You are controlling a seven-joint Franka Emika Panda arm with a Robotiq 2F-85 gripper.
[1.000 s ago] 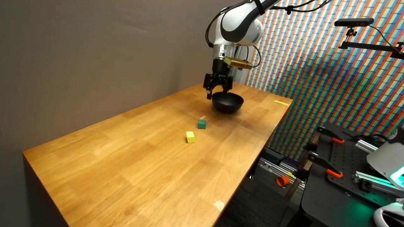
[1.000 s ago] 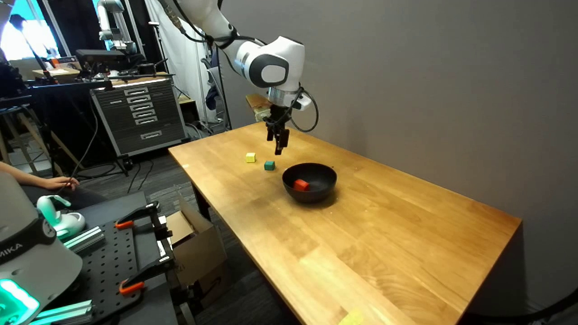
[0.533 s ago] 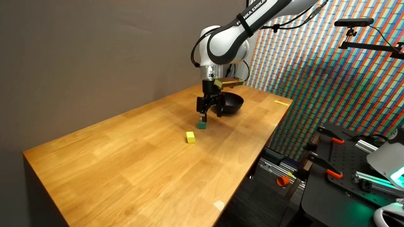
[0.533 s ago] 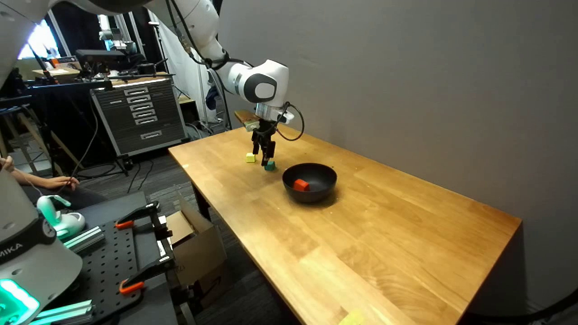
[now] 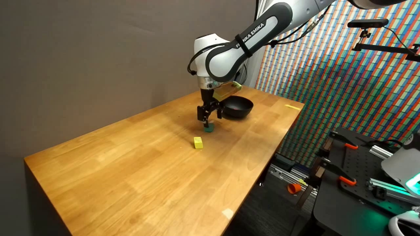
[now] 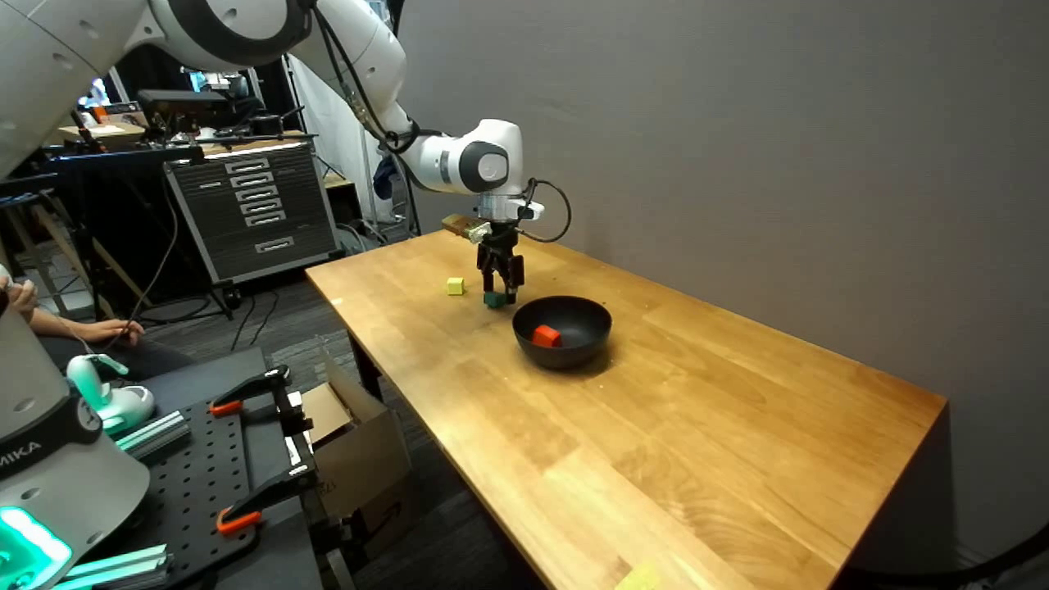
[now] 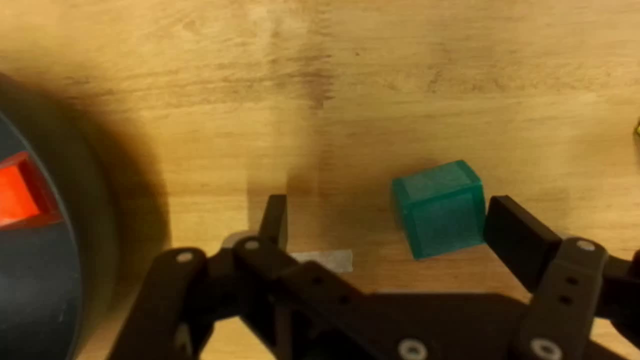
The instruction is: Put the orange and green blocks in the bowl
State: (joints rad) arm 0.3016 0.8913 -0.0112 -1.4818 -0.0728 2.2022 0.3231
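The green block stands on the table and also shows in an exterior view. In the wrist view the green block lies turned between the fingers of my open gripper. It is right against the right-hand finger, with a wide gap to the left-hand one. My gripper is low over the table, also in an exterior view. A red-orange block lies in the black bowl; the block and the bowl's wall show at the wrist view's left edge.
A yellow block sits on the wooden table near the green block, also in an exterior view. The bowl stands close beside my gripper. A grey wall runs along the table's long edge.
My gripper has come down from near the bowl to the green block, and the wrist has turned. The green block has shifted slightly and turned. Bowl and yellow block have stayed put.
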